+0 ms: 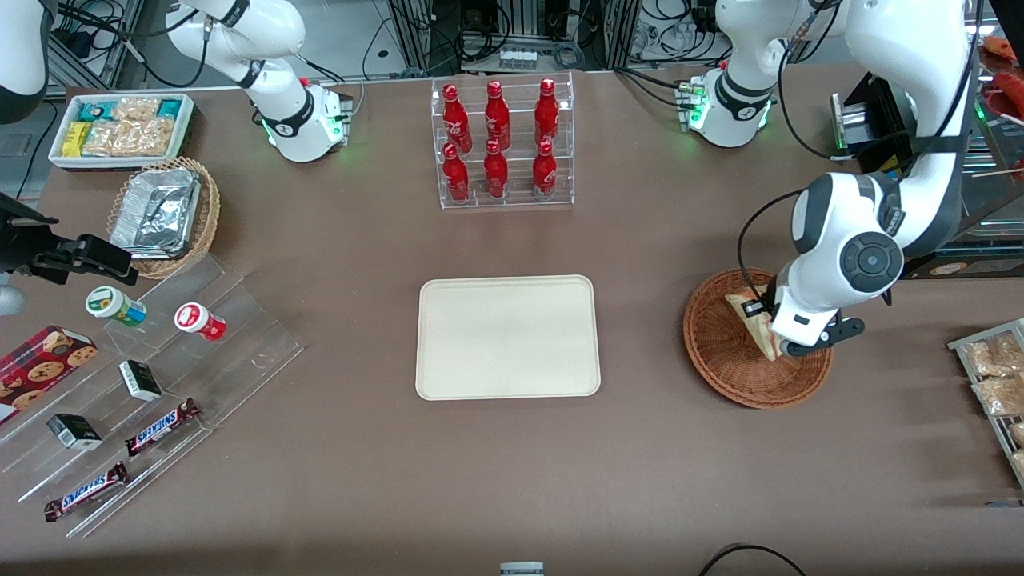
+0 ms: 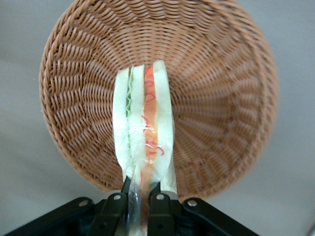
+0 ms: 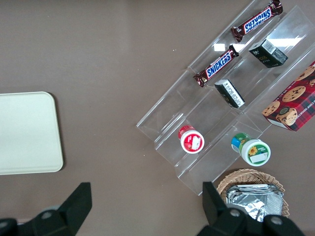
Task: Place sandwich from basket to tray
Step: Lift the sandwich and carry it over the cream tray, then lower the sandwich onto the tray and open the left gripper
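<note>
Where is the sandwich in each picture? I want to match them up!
Front view: the sandwich is over the basket, held by the gripper, toward the working arm's end of the table.
Left wrist view: the sandwich is pinched between the fingers of the gripper, with the basket below it.
Right wrist view: not in it.
Shared landmark: the basket, in the front and left wrist views.

A robot lab is posing as a snack shop: cables (image 1: 512, 32) are trailing above the bottle rack (image 1: 502, 144), which is sitting at the back of the table.
</note>
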Tool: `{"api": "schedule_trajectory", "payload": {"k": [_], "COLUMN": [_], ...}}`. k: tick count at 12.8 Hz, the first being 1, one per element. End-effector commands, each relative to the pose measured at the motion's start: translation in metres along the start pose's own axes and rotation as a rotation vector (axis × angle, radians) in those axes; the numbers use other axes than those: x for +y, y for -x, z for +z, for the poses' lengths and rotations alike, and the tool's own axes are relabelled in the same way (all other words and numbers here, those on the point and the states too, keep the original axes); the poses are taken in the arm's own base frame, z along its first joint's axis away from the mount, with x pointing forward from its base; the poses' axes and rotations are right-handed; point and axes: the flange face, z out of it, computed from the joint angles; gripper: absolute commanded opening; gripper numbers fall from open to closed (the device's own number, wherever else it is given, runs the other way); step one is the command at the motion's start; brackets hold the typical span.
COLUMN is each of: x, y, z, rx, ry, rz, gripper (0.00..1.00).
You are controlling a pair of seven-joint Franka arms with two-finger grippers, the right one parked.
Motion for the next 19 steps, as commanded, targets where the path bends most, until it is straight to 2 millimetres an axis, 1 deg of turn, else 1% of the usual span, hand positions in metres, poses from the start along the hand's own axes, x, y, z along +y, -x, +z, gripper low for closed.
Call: {"api": "schedule_trajectory", "payload": {"k": [1,3,4,6,7,8,9,10,12,14,15,17,18,19], "x": [0.038,0.074,0.087,0.123,0.145,0.163,0.187,0.21,0.249,0.275,0.288,0.308,0.323,0.334], "y": [0.019,0.037,0.044,0.059,0.068,0.069,0.074,0.081,0.086,0.092,0.099,0.102,0.112,0.118], "z": [-0.036,-0.052,-0.056,-0.063,-0.064,-0.064,-0.063,-0.058,-0.048,-0.033,-0.026,-0.011,0.0,0.011], "rx": [0.008,0.025,0.033,0.052,0.061,0.064,0.067,0.054,0.038,0.019,0.021,0.06,0.063,0.066], "ry": [-0.026,-0.011,-0.004,0.01,0.018,0.028,0.036,0.054,0.08,0.091,0.104,0.148,0.152,0.155], "rz": [0.07,0.136,0.161,0.227,0.265,0.287,0.318,0.344,0.381,0.404,0.418,0.415,0.419,0.419], "gripper": [0.0,0.0,0.0,0.0,0.0,0.0,0.0,0.0,0.0,0.0,0.0,0.0,0.0,0.0]}}
